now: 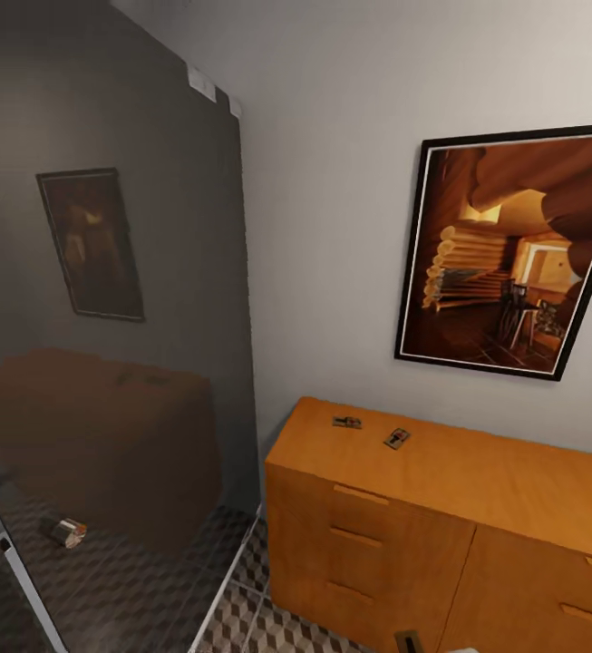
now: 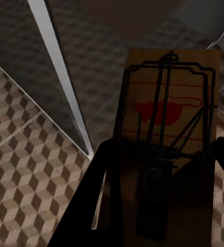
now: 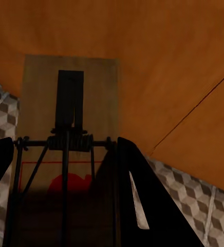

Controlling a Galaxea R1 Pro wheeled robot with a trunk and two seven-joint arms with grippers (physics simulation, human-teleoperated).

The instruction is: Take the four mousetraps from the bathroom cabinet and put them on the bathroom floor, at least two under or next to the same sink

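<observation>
Clamping a mousetrap [image 2: 166, 149] apiece, both end effectors; two mousetraps [image 1: 373, 430] near cabinet [image 1: 441, 508] edge.

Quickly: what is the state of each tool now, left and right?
Left tool: closed, holding a mousetrap.
Right tool: closed, holding another mousetrap.

A home bathroom showing here, cube-patterned floor tiles [image 1: 277, 626] running underfoot, a smoky glass shower screen [image 1: 105, 317] reflecting the room, an orange-brown wooden cabinet [image 1: 441, 535] sitting against the pale wall, a framed picture [image 1: 513, 249] hanging above
</observation>
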